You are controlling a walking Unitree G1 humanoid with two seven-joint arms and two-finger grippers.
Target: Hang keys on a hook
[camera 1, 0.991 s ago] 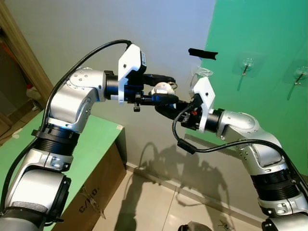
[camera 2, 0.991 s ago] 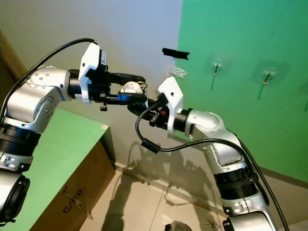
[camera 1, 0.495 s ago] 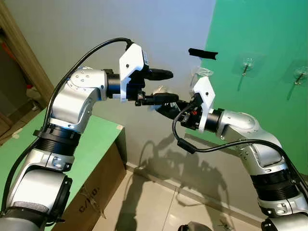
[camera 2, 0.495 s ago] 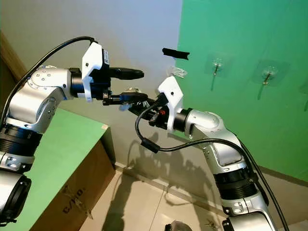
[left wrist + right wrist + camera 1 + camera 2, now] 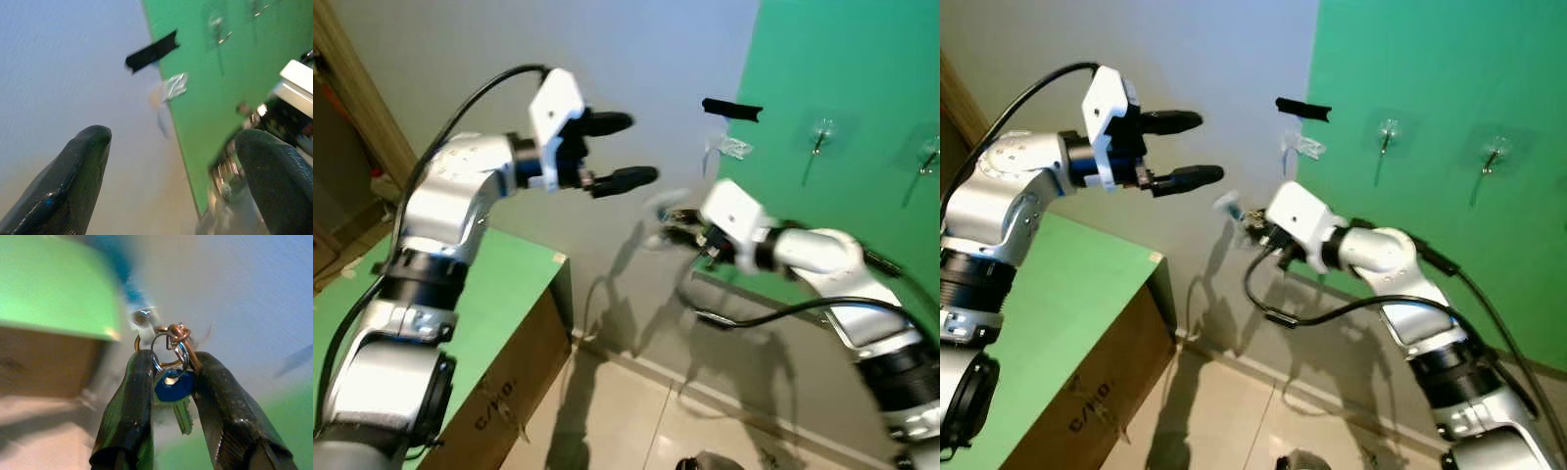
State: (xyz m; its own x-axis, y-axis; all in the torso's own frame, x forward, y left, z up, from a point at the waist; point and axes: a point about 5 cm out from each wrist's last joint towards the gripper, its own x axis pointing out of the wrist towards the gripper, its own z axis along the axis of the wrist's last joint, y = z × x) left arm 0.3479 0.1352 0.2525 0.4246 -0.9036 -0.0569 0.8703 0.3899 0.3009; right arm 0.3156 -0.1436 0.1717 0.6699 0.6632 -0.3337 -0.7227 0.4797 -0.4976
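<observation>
The left hand (image 5: pixel 619 149), which had been closed on the keys (image 5: pixel 172 382) a second ago, let go, opened wide and drew back up to the left. The right hand (image 5: pixel 170 366) kept the keys pinched and pulled away rightward, blurring as it moved.

One bunch of keys (image 5: pixel 172 382), two wall hooks (image 5: pixel 1388 136) (image 5: pixel 1495 159), one black tape strip (image 5: pixel 1302 108).

Test room (green board (image 5: pixel 862 88); tiled floor (image 5: pixel 636 421))
</observation>
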